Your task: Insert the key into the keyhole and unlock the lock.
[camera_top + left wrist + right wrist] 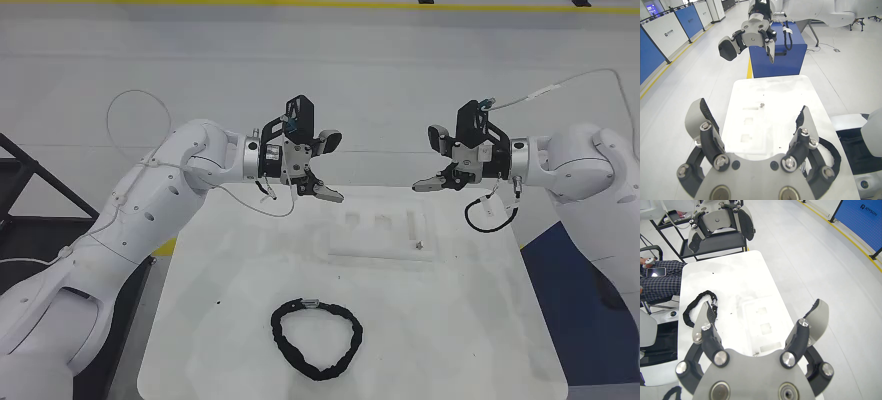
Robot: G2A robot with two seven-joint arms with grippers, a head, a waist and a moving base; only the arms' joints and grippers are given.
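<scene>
A black chain lock (316, 340) lies in a loop near the table's front edge, its metal cylinder (311, 302) at the far side of the loop. The small key (419, 242) rests on a white foam tray (385, 245) at the table's far edge. My left gripper (335, 167) hangs open above the table's far edge, just left of centre, nothing between its fingers. My right gripper (428, 160) hangs open above the far right, also holding nothing. In the left wrist view the key (762, 104) lies beyond the open gripper (752, 109). The right wrist view has the chain lock (689, 308) beside its open gripper (761, 308).
The foam tray (755, 140) has three rectangular cut-outs. The white table (200, 330) is small, with its edges close on all sides. A blue cabinet (778, 62) stands off the right end. A black cart (711, 243) stands off the left end.
</scene>
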